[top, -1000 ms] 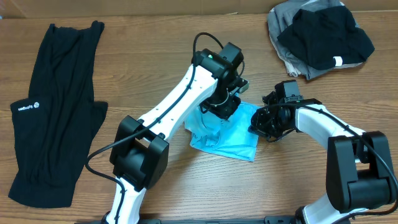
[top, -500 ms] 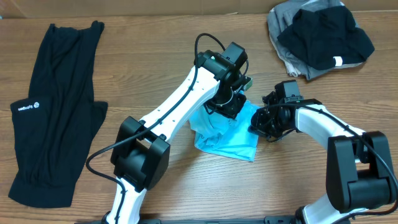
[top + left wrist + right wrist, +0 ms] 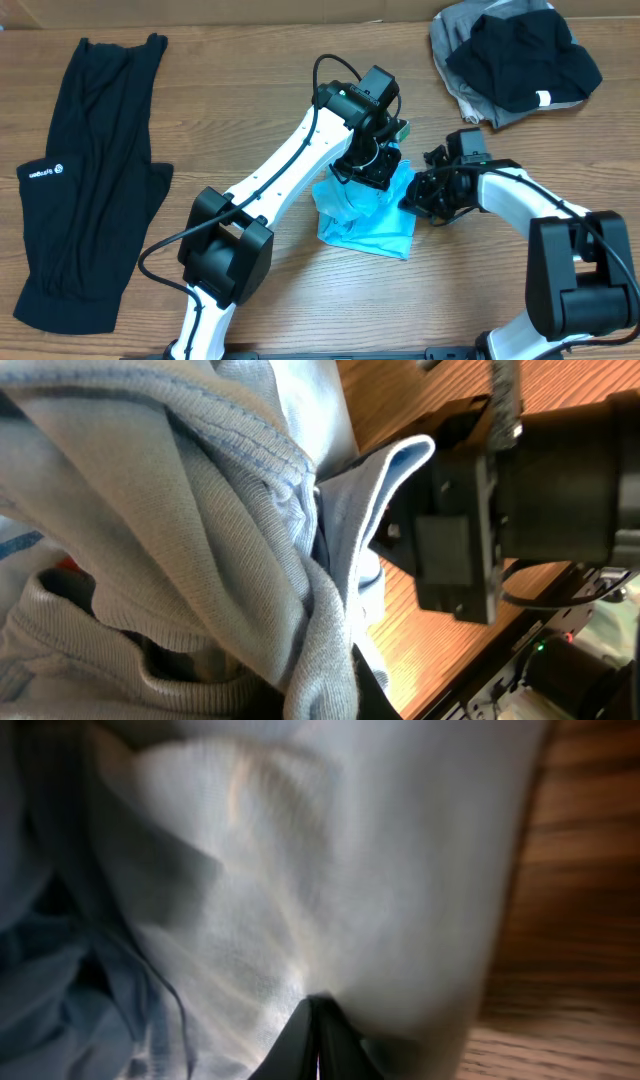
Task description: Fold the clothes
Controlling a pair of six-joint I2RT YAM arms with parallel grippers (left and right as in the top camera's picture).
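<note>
The light blue T-shirt (image 3: 366,218) is lying crumpled on the tabletop (image 3: 250,80), directly beneath and between the two sets of jaws. The left jaws, on the left arm (image 3: 290,165), are gripping narrow on a raised bunch of its fabric. The right jaws, on the right arm (image 3: 515,190), are pinching shut on the edge nearest them.

Risks, as judged:
- The left jaws are likely holding several layers at once, so any fold made from this grip is at risk of coming out skewed.
- The right pinch is taking only a thin edge, and a pull away from the left jaws could be slipping it free.
- Both wrists are working near each other, and cloth is covering both wrist views, so a knock between them is possible.

Condition: the T-shirt is showing as soft knit with a stitched hem (image 3: 230,440), heaped high at the left jaws and flatter towards the right jaws. A long black garment (image 3: 90,180) is lying flat, well apart beyond the left jaws. A black and grey pile (image 3: 515,60) is sitting well apart beyond the right jaws.
</note>
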